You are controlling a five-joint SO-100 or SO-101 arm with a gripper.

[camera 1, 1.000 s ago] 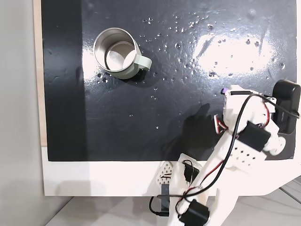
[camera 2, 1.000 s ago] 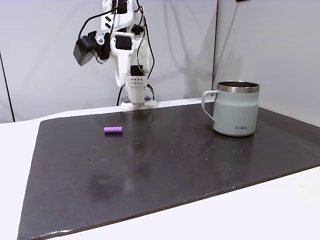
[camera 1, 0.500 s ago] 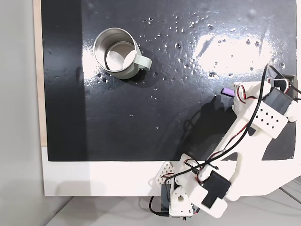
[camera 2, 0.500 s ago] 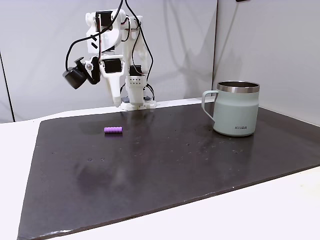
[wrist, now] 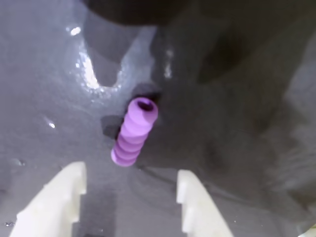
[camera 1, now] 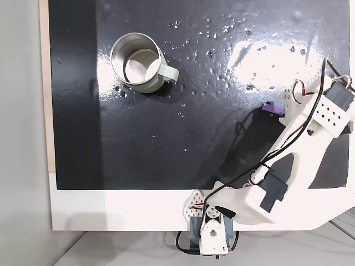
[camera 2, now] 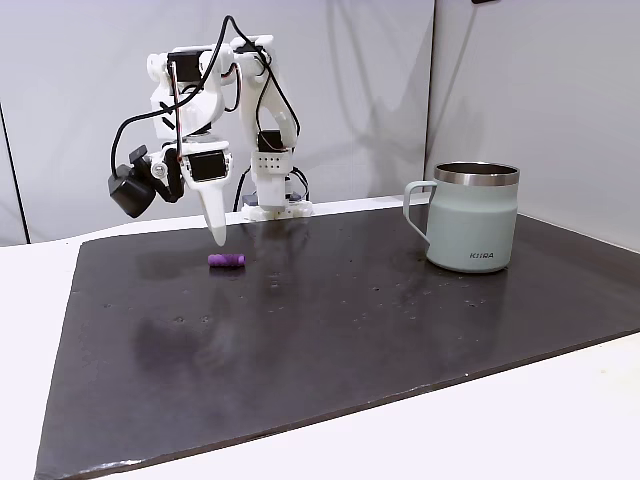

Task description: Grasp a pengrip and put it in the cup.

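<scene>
gripper: white two-finger gripper hangs spread apart, nothing held
pengrip: small ribbed lilac rubber pengrip flat on the black mat, just beyond the fingertips, roughly centred on the gap
cup: grey-green steel-lined mug, far right in the side fixed view

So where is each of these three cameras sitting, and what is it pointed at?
A fixed view: above, looking straight down on the black mat, cup and white arm.
A fixed view: table height at the mat's far side, facing the arm, with the cup on the right.
Wrist view: on the arm, looking down past open jaws at the pengrip.
All three share the pengrip.
</scene>
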